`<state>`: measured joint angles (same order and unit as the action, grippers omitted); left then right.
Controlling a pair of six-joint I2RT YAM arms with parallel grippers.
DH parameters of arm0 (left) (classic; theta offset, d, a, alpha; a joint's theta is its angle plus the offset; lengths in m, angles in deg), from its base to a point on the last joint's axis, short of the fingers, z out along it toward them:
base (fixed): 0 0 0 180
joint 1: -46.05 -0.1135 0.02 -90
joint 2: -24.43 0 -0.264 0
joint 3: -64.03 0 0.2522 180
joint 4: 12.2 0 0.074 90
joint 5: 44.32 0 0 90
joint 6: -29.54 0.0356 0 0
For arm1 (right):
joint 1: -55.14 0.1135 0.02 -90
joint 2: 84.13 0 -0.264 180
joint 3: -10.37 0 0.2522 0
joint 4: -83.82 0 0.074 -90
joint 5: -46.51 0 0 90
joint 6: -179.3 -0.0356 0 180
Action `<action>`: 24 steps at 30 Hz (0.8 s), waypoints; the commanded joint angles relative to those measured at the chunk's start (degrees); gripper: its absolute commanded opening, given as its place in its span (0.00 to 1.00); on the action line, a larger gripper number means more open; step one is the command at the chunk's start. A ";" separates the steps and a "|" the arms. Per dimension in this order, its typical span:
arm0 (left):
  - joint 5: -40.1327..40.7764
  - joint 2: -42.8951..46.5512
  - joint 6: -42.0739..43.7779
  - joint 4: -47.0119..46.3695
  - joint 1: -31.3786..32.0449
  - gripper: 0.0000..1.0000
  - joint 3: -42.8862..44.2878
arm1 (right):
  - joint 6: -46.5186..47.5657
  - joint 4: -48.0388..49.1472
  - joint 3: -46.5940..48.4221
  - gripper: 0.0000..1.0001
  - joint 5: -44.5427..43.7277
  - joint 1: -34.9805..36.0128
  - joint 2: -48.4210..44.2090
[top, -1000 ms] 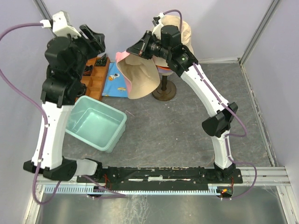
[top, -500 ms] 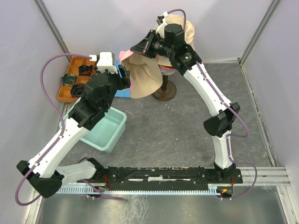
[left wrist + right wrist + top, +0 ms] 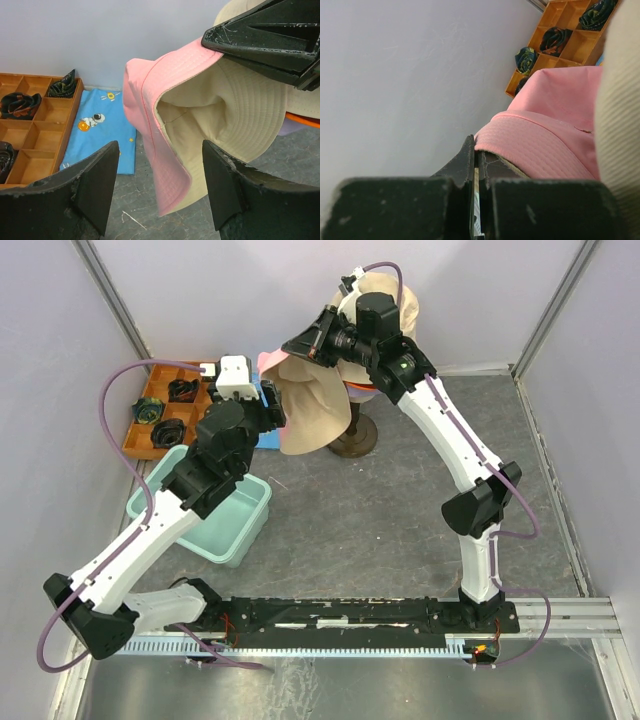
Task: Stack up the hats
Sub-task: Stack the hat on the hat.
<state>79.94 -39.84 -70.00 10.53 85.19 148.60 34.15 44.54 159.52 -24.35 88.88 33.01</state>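
Right jaws: clenched on the brim of the pink hat [image 3: 550, 135], with an edge of cream fabric caught in the same pinch; they hold it up in the air near the back wall.
Pink hat: hangs from that pinch, brim down and opening towards the left arm [image 3: 190, 490], clear of the bench [image 3: 400, 530].
Cream fabric [image 3: 245, 115]: the pink hat's own inner side, its crown hollow showing; its wide brim spreads to the right and droops in front of the dark stand [image 3: 352, 442].
Orange hat [image 3: 302, 119]: only a thin edge shows under the cream brim, at the stand's side.
Left jaws: released, the two fingers spread wide, nothing between them; they point at the pink hat's lower brim and stand just beside it, not touching.
Blue cloth [image 3: 100, 135]: lies flat on the bench below and behind the hanging hat.
Wooden tray [image 3: 140, 430]: against the back-left wall, dark rolled items in its compartments.
Teal bin [image 3: 252, 502]: on the bench under the left arm.
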 commanded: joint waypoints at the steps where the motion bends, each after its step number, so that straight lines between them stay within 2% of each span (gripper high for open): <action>1: 1.40 -0.60 -1.06 -4.07 0.35 0.74 0.31 | -3.00 2.77 -0.50 0.00 -0.26 -0.69 -2.56; 9: 3.09 -2.10 -1.03 -3.51 0.44 0.75 -1.28 | -4.69 4.91 -0.01 0.00 1.62 -0.18 -1.64; 20: 12.95 -3.28 0.23 -1.89 0.28 0.76 -4.90 | -7.16 6.57 2.66 0.00 4.16 0.85 0.32; 22: 14.70 -3.63 0.72 -1.68 0.33 0.70 -4.90 | -7.61 6.83 2.92 0.00 4.62 1.12 0.52; 24: 16.19 -3.85 1.51 -1.54 0.28 0.52 -4.61 | -7.89 7.18 2.90 0.00 4.99 1.27 0.52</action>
<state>90.08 -43.40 -70.00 10.49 85.41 143.59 28.90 48.23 159.76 -20.44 89.99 33.25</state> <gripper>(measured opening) 0.667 0.015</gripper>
